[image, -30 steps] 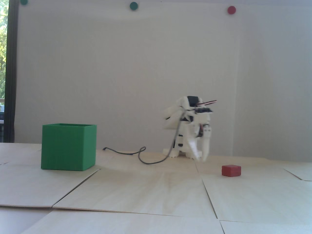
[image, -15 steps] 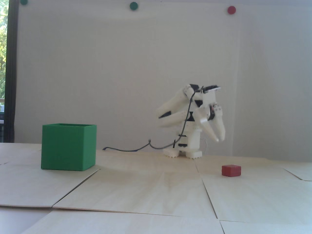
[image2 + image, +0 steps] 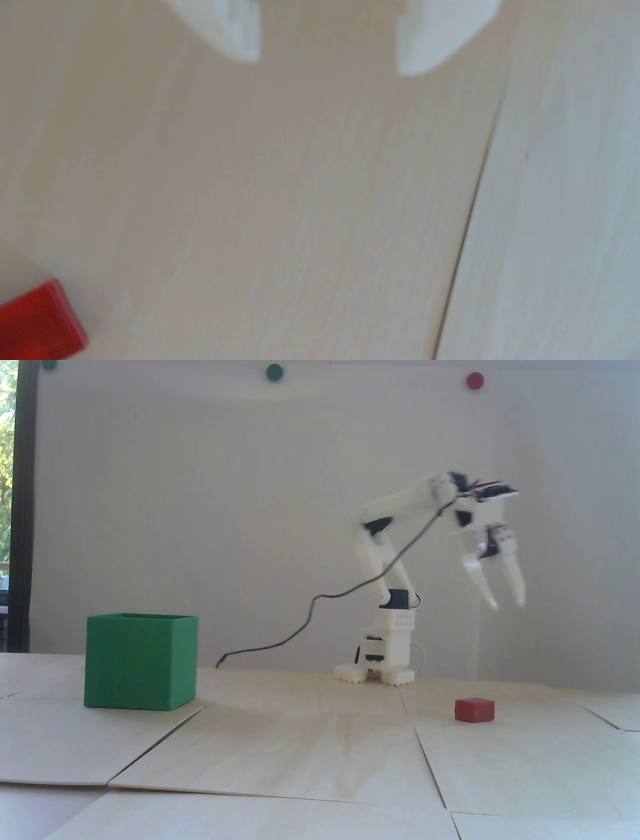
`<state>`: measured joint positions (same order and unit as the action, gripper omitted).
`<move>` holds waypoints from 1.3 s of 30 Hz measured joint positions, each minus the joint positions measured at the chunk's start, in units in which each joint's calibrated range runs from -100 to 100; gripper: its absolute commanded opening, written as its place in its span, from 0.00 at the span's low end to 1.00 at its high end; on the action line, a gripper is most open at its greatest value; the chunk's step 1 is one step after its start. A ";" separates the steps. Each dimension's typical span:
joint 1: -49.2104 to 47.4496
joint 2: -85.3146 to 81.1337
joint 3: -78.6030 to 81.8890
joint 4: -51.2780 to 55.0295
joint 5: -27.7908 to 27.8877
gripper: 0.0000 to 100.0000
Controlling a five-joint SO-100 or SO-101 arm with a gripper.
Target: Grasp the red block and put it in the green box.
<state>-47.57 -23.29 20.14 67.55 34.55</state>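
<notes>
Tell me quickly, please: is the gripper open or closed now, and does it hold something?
Gripper: open, jaws apart, holding nothing, high above the table.

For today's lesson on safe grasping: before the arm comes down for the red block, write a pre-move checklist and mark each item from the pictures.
1. Tool open wide enough for the block: ok, its jaws stand apart in both views.
2. Tool empty: ok, nothing between the fingers.
3. Red block lying free on the table: ok, nothing touches it.
4. Tool lined up over the block: not ok; in the wrist view the block sits at the lower left corner, off centre.
5. Green box upright, open top: ok.
6. Box empty inside: cannot tell.
</notes>
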 measured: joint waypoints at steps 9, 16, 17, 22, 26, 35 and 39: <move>0.00 29.80 -26.23 5.66 -0.92 0.14; 2.75 41.76 -32.68 5.66 -1.08 0.14; 3.52 43.01 -33.21 5.66 -1.08 0.14; 8.02 45.75 -34.20 5.66 -3.29 0.14; 12.46 45.91 -34.20 6.57 -7.24 0.14; 19.95 45.91 -34.29 12.98 -9.40 0.19; 21.09 45.91 -34.29 12.98 -9.40 0.30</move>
<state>-26.48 22.62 -14.15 80.53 25.15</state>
